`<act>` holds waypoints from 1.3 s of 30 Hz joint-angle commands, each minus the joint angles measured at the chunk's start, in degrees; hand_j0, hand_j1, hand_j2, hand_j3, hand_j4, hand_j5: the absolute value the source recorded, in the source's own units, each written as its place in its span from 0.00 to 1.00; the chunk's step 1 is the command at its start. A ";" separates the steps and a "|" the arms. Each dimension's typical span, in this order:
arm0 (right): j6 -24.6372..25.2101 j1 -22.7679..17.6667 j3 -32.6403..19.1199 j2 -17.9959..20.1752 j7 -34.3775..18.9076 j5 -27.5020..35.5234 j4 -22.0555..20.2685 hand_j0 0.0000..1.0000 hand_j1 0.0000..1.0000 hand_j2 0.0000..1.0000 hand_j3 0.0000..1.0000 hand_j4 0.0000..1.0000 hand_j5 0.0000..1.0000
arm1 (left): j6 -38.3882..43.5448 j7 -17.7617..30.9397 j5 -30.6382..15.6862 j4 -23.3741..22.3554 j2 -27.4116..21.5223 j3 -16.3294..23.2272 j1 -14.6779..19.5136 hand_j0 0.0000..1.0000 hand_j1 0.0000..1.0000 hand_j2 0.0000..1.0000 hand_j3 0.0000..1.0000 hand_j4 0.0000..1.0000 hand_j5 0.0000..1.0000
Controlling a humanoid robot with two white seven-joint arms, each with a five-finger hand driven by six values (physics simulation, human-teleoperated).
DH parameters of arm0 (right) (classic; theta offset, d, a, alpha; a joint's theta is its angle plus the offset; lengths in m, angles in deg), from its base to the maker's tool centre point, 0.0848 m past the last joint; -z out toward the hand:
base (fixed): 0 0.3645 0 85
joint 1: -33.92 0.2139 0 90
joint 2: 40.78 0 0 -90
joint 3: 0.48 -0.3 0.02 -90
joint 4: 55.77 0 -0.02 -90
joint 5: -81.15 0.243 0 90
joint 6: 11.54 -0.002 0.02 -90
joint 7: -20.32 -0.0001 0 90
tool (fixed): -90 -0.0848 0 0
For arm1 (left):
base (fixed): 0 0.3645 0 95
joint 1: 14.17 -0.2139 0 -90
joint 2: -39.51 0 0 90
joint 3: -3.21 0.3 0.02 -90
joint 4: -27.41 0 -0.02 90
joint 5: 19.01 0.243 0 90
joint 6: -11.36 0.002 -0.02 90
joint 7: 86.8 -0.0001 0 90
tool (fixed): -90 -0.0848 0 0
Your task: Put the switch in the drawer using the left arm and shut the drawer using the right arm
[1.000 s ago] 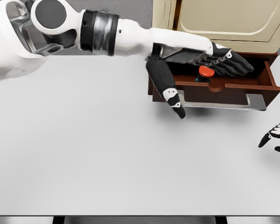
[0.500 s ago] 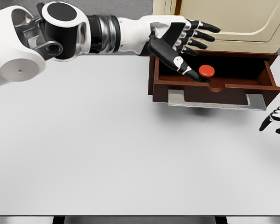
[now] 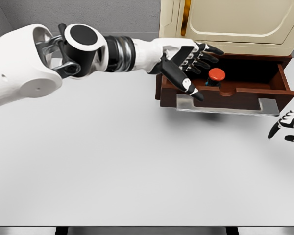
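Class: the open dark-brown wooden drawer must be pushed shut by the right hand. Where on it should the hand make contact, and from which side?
On the pale grey handle plate at the front of the dark-brown wooden drawer, approached from the table side. That face is broad, flat and faces the robot, and the right hand waits open nearby, so a straight push toward the cream cabinet probably works.

A: What environment do we classify this as?
B: We log a simulated test bench: a flat-shaded grey tabletop (image 3: 112, 161), a plain grey backdrop wall (image 3: 88, 12), a cream cabinet (image 3: 235, 24) with a brown drawer (image 3: 225, 93), all rendered without household or workshop clutter.
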 commanded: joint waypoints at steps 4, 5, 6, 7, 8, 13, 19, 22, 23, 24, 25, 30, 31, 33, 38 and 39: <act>0.15 0.44 1.16 0.07 0.02 0.35 -0.06 0.56 0.56 0.56 0.56 0.56 0.56 | -0.08 0.08 0.28 -1.26 1.63 0.22 -0.17 1.00 1.00 1.00 1.00 1.00 1.00; 0.15 0.62 1.25 0.07 0.02 0.35 0.03 0.56 0.56 0.56 0.56 0.56 0.56 | -0.08 0.08 0.28 -1.26 1.98 0.22 -0.44 1.00 1.00 1.00 1.00 1.00 1.00; 0.15 0.70 1.25 0.07 0.02 0.35 -0.06 0.56 0.56 0.56 0.56 0.56 0.56 | -0.08 0.08 0.28 -1.35 2.16 0.22 -0.53 1.00 1.00 1.00 1.00 1.00 1.00; 0.15 0.70 1.25 0.07 0.02 0.35 -0.06 0.56 0.56 0.56 0.56 0.56 0.56 | -0.08 0.08 0.28 -1.53 2.33 0.22 -0.53 1.00 1.00 1.00 1.00 1.00 1.00; 0.15 0.70 1.25 0.07 0.02 0.35 0.03 0.56 0.56 0.56 0.56 0.56 0.56 | -0.08 0.08 0.28 -1.53 2.42 0.22 -0.53 1.00 1.00 1.00 1.00 1.00 1.00; 0.15 0.70 2.04 0.07 0.02 0.35 0.03 0.57 0.57 0.57 0.57 0.57 0.57 | -0.08 0.16 0.28 -3.20 3.39 0.14 -0.70 1.00 1.00 1.00 1.00 1.00 1.00; 0.15 0.70 2.04 0.07 0.02 0.35 0.03 0.57 0.57 0.57 0.57 0.57 0.57 | -0.08 0.34 0.28 -7.15 5.06 0.22 -0.88 1.00 1.00 1.00 1.00 1.00 1.00; 0.15 0.70 2.13 0.07 0.02 0.35 0.03 0.57 0.57 0.57 0.57 0.57 0.57 | -0.08 0.43 0.37 -7.15 5.94 0.22 -0.97 1.00 1.00 1.00 1.00 1.00 1.00; 0.15 0.70 2.13 0.07 0.02 0.35 0.03 0.57 0.57 0.57 0.57 0.57 0.57 | -0.08 0.34 0.37 -7.15 5.94 0.22 -0.97 1.00 1.00 1.00 1.00 1.00 1.00; 0.15 0.70 2.13 0.07 0.02 0.35 0.03 0.57 0.57 0.57 0.57 0.57 0.57 | -0.08 0.43 0.37 -7.15 5.94 0.22 -0.97 1.00 1.00 1.00 1.00 1.00 1.00; 0.15 0.70 2.13 0.07 0.02 0.35 -0.06 0.57 0.57 0.57 0.57 0.57 0.57 | -0.08 0.43 0.28 -7.06 5.94 0.22 -0.97 1.00 1.00 1.00 1.00 1.00 1.00; 0.15 0.70 2.13 0.07 0.02 0.35 0.03 0.57 0.57 0.57 0.57 0.57 0.57 | -0.08 0.43 0.28 -7.15 7.52 0.22 -0.88 1.00 1.00 1.00 1.00 1.00 1.00; 0.15 0.70 2.13 0.07 0.02 0.35 -0.06 0.57 0.57 0.57 0.57 0.57 0.57 | -0.08 0.43 0.20 -7.24 7.96 0.22 -0.79 1.00 1.00 1.00 1.00 1.00 1.00; 0.15 0.70 2.13 0.07 0.02 0.35 0.03 0.57 0.57 0.57 0.57 0.57 0.57 | -0.08 0.43 0.28 -7.50 8.22 0.14 -0.79 1.00 1.00 1.00 1.00 1.00 1.00; 0.15 0.70 2.13 0.07 0.02 0.35 0.03 0.57 0.57 0.57 0.57 0.57 0.57 | -0.26 1.83 0.28 -9.17 7.61 0.14 -0.70 1.00 1.00 1.00 1.00 1.00 1.00; 0.15 0.70 2.13 0.07 0.02 0.35 0.03 0.57 0.57 0.57 0.57 0.57 0.57 | -0.26 1.83 0.28 -9.09 7.34 0.14 -0.70 1.00 1.00 1.00 1.00 1.00 1.00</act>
